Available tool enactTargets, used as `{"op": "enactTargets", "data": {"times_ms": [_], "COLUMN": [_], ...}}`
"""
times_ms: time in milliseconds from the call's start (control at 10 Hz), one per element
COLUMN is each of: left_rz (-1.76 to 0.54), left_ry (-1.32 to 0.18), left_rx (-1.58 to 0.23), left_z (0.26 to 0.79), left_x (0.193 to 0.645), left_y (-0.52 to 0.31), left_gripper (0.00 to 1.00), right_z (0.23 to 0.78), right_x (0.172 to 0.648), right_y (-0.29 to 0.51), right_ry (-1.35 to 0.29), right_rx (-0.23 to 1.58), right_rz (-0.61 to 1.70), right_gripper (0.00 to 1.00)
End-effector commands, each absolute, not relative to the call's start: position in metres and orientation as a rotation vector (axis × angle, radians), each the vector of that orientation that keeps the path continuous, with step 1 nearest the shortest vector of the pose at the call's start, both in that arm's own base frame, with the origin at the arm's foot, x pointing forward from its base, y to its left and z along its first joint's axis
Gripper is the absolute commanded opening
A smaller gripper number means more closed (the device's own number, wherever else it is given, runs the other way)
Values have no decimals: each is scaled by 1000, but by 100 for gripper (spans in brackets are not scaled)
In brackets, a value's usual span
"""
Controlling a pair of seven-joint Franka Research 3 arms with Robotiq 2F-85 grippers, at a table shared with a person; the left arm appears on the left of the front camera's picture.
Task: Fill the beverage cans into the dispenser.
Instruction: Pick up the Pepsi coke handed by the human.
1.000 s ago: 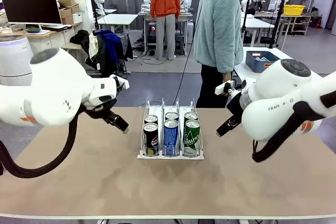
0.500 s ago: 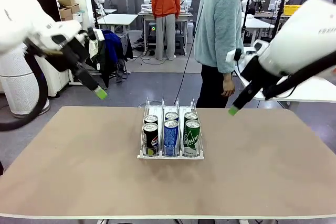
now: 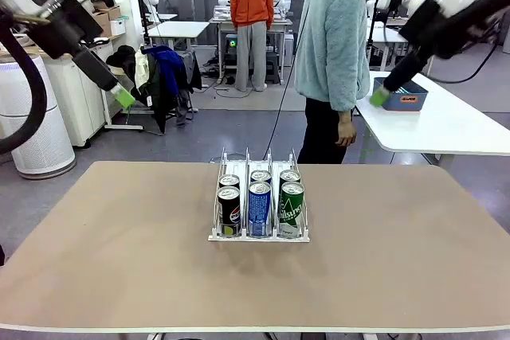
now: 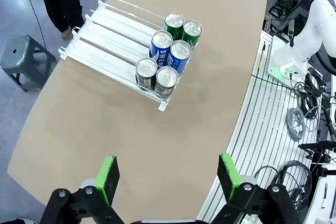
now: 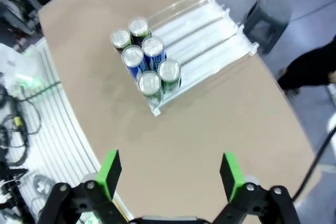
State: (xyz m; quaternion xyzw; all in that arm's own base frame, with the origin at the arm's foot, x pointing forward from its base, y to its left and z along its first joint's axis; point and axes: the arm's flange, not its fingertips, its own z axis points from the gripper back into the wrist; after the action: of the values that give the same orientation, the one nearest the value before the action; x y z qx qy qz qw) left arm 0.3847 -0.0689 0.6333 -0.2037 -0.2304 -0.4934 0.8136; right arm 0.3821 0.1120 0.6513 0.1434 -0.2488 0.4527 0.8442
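The dispenser [image 3: 247,162] sits at the table's middle with several beverage cans standing at its near end. Two are black Pepsi cans [image 3: 229,209], two blue [image 3: 259,208] and two green [image 3: 291,208], one colour per lane. My left gripper [image 3: 123,98] hangs high at the upper left, well away from the rack. My right gripper [image 3: 380,95] hangs high at the upper right. The left wrist view looks down past open, empty fingers [image 4: 108,176] at the cans [image 4: 168,59] and the rails [image 4: 113,32]. In the right wrist view the gripper [image 5: 170,172] is also open above the cans [image 5: 144,59].
A person in a pale fleece [image 3: 333,37] stands at the table's far edge. A blue bin [image 3: 402,95] rests on a white table at the right. A grey stool [image 4: 21,61] stands on the floor beyond the table. Bare tabletop [image 3: 119,236] surrounds the rack.
Both arms have lifted from low beside the rack up and outward to the upper corners. The grippers stayed open and the cans have not moved.
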Motion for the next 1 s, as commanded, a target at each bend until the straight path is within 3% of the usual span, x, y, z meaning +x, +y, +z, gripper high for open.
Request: {"op": "enactTargets", "data": {"times_ms": [0,100,900], "left_rz": [-1059,-1053,-1043], "left_ry": [-570,-492,-491], "left_rx": [-455,-435,-415], "left_z": [632,633,633], "left_x": [377,385,385], "left_y": [-67,-69,-72], "left_gripper": [100,100,100], "right_z": [658,651,657], "right_x": [375,382,385], "right_y": [97,112,113], "right_ry": [-618,-525,-524], "right_rx": [346,303,347], "right_rz": [977,956,978], "right_gripper": [100,100,100]}}
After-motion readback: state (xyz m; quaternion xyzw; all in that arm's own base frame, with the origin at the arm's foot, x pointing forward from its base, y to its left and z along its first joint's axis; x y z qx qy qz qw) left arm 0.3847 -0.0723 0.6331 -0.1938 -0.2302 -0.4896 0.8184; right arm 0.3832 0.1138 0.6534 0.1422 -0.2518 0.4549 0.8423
